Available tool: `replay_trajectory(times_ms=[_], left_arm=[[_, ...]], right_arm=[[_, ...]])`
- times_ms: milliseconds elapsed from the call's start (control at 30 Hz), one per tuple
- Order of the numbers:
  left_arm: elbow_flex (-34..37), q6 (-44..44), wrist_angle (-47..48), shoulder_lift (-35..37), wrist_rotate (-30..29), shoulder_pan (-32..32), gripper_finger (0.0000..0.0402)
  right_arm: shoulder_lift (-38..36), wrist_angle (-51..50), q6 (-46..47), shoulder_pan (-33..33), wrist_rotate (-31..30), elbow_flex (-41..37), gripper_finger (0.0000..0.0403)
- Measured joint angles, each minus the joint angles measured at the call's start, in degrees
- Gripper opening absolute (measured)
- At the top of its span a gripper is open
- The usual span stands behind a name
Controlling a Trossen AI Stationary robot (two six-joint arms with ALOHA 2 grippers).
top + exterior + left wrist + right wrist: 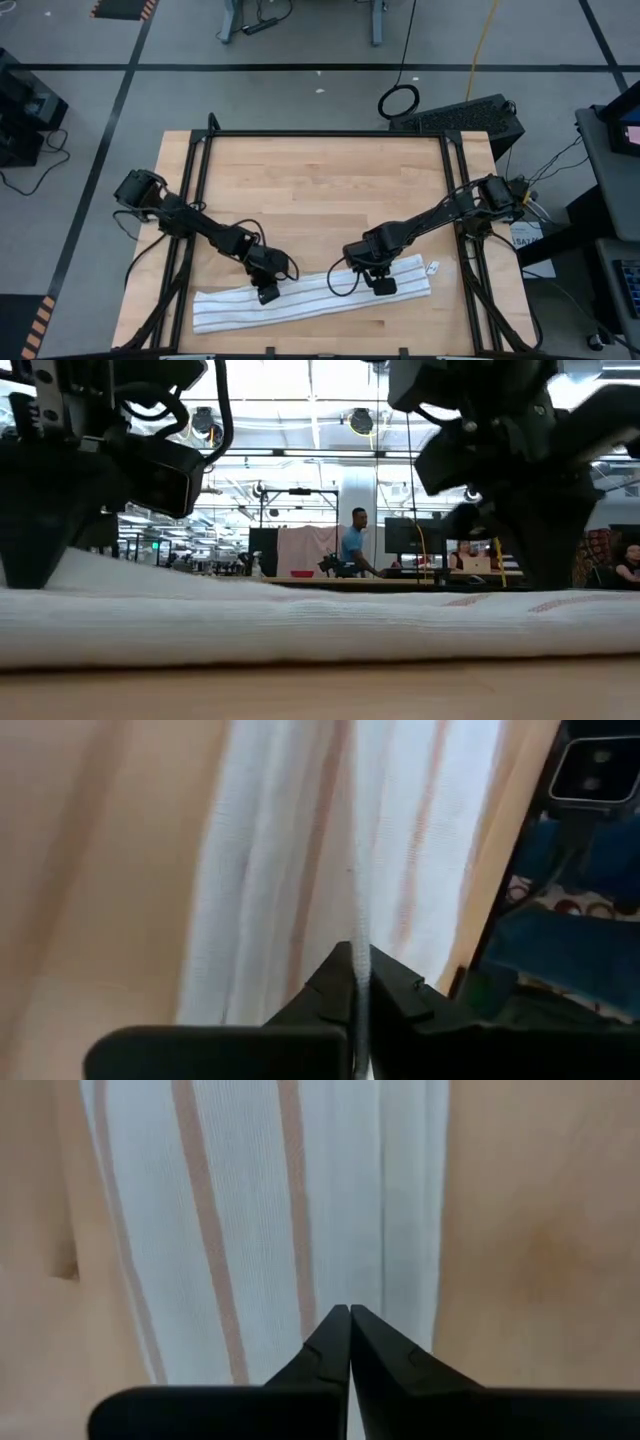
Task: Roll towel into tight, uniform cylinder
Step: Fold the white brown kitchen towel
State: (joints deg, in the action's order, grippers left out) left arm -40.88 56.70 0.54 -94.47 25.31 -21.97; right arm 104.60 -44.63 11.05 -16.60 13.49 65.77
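The white towel (310,295) with thin stripes lies as a long narrow folded band across the near part of the wooden table (320,190). My left gripper (268,294) stands over the band's left half, shut on the cloth. The towel (300,625) rises toward that gripper at the left of the low view. My right gripper (384,286) is over the band's right half. Its fingers (330,1342) are shut tip to tip and point steeply down at the striped cloth (260,1210). My left gripper (358,955) pinches a thin raised ridge of the towel (357,910) between its two fingertips, slanting down from the far left. The ridge runs on away from the tips, lifted a little, and the rest of the band lies on the table. My right gripper shows no cloth between its shut tips, and I cannot tell whether they touch the towel's top face.
A small white tag (433,267) lies on the wood just past the towel's right end. A black frame (330,133) borders the table's far edge and sides. Bare wood stretches behind the towel toward the far edge.
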Motion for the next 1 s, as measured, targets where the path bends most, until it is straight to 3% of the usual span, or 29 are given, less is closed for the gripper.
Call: replay_trajectory(times_ms=[267,500,567,700,1000], left_arm=[[0.0,-1.8,7.67,5.4,-4.49,2.56,0.0063],[0.04,-0.71,16.26,10.81,-3.14,3.61,0.0118],[0.02,-0.19,16.11,13.92,-3.47,1.35,0.0119],[-0.03,2.81,20.2,17.89,-12.76,-6.36,0.012],[-0.02,26.21,25.95,17.47,-22.92,-25.53,0.012]], right_arm=[[-0.66,7.97,2.04,0.02,0.45,-5.91,0.0004],[-0.74,10.27,2.71,0.46,0.6,-8.08,0.0004],[-0.79,10.26,2.74,0.5,0.85,-8.08,0.0004],[-1.05,10.57,2.73,0.5,0.73,-8.15,0.0004],[-0.96,11.09,0.53,0.48,-0.06,-8.21,0.0004]])
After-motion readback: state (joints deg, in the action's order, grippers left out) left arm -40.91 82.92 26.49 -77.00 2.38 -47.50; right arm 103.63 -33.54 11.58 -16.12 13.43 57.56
